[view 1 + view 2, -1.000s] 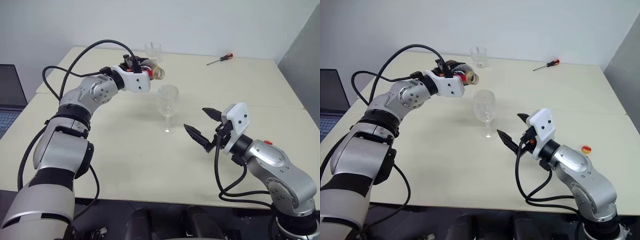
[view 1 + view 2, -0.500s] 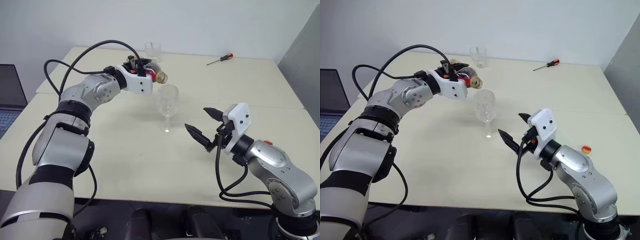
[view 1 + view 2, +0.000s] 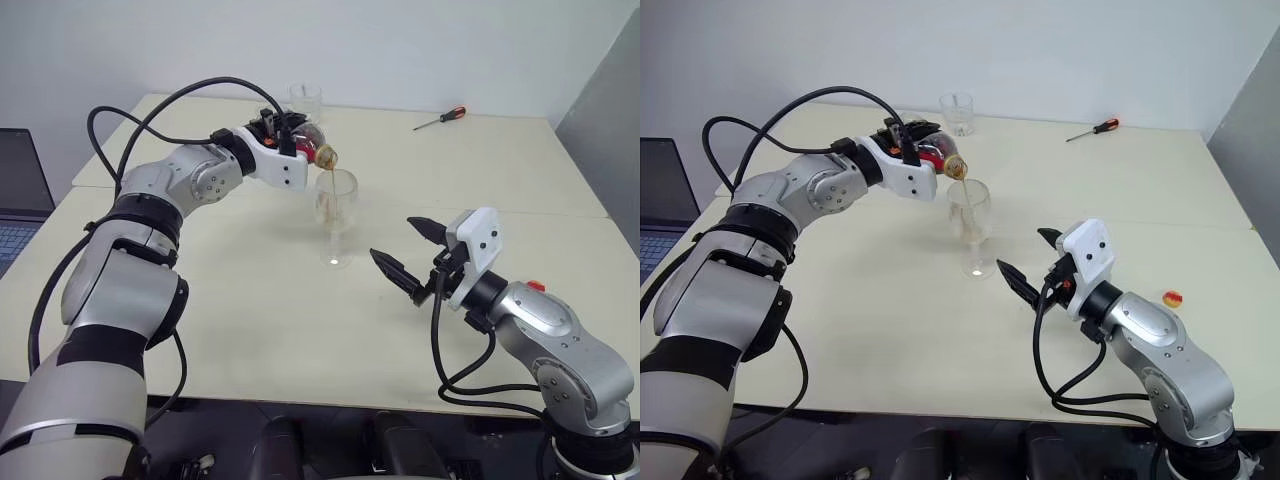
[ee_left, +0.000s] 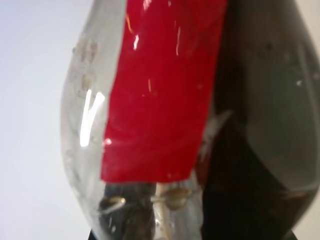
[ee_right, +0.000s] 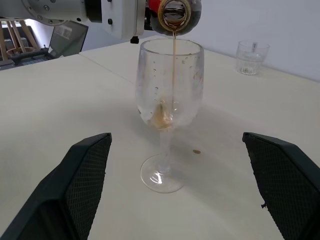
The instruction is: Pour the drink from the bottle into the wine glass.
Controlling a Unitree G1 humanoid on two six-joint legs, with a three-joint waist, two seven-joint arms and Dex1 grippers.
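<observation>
The bottle point(image 3: 303, 138), pinched by the left gripper point(image 3: 283, 133), has been tipped further; drink point(image 5: 173, 75) now streams into the glass point(image 5: 167, 107). The right gripper point(image 3: 405, 252) is held spread nearby.

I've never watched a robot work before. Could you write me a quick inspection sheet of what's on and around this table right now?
Surface: cream table, a small dark spot near the glass foot.
Job's things: bottle tipped, thin stream of drink falling into the upright wine glass; little collected so far.
Clutter: tumbler, screwdriver, small red-yellow object.
Grippers: left gripper shut on the bottle; right gripper open, empty, facing the glass.
Cables: black cables looping off both arms.
Surroundings: laptop at left, white wall behind.
</observation>
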